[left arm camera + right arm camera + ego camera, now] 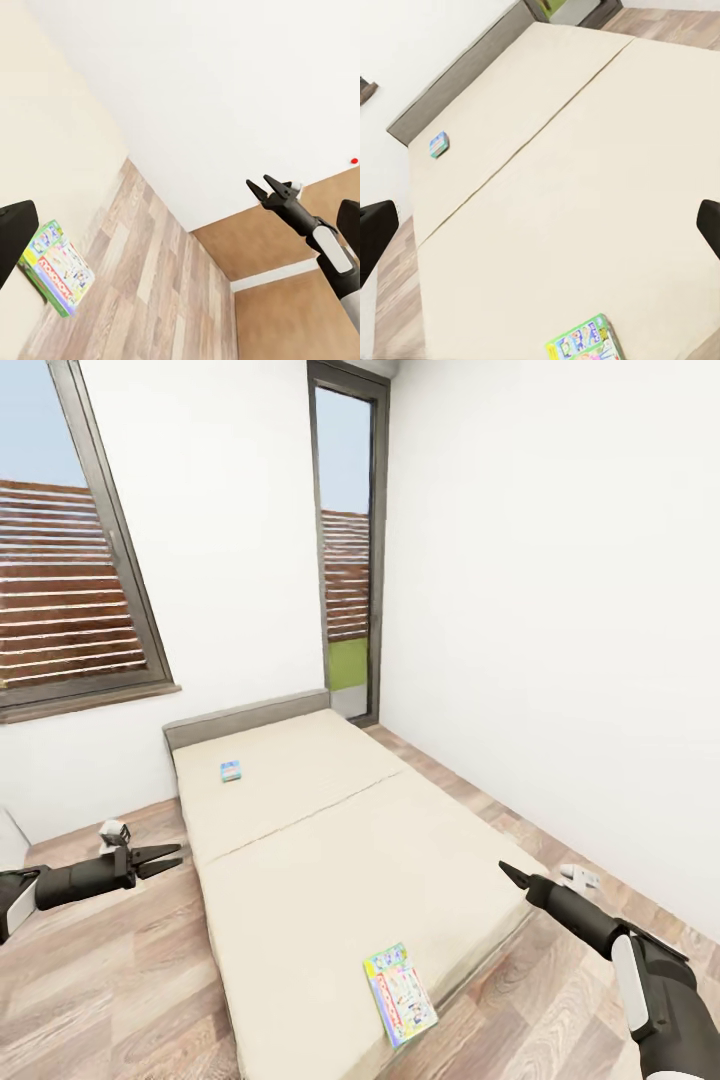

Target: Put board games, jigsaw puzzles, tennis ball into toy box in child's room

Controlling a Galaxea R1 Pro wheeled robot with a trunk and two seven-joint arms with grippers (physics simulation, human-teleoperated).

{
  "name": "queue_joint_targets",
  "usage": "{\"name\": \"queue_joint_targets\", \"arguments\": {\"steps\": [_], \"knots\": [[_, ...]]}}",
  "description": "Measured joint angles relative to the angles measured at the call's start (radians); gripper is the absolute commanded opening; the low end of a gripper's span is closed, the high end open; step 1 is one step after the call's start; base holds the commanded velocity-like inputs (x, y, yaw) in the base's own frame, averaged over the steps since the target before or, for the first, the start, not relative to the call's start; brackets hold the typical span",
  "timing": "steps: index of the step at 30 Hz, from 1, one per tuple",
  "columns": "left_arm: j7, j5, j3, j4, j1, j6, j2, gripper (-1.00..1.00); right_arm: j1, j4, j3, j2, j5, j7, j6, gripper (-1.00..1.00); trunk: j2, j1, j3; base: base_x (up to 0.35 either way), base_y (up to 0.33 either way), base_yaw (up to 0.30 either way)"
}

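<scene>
Two board games lie on the beige bed. A narrow blue one rests near the grey headboard. A white-green one with red lettering sits at the bed's near corner. My left gripper hovers open over the floor left of the bed, holding nothing. On the other side of the bed, my right gripper hangs open and empty, above and beyond the near game. The table, toy box, jigsaw puzzles and tennis ball are out of view.
White walls and tall grey-framed windows stand behind the bed. Wood-plank floor runs along both sides of it. A small white part sits on my right gripper, and a small grey-white one on the left gripper.
</scene>
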Motion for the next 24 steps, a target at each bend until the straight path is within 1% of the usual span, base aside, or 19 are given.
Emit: {"name": "queue_joint_targets", "arguments": {"steps": [12, 19, 24], "knots": [[0.000, 0.000, 0.000, 0.000, 0.000, 0.000, 0.000, 1.00, 0.000, 0.000, 0.001, 0.001, 0.000, -0.001, 0.000, 1.00, 0.000, 0.000, 0.000, -0.007, -0.312, 0.290], [0.000, 0.000, -0.001, 0.000, 0.000, 0.001, 0.000, 1.00, 0.000, 0.000, 0.001, 0.001, 0.002, -0.001, 0.000, 1.00, 0.000, 0.000, 0.000, -0.092, -0.311, 0.292], [0.000, 0.000, 0.000, 0.000, 0.000, 0.001, -0.006, 1.00, 0.000, 0.000, 0.002, 0.001, 0.002, -0.001, -0.001, 1.00, 0.000, 0.000, 0.000, -0.117, -0.308, 0.292]]}}
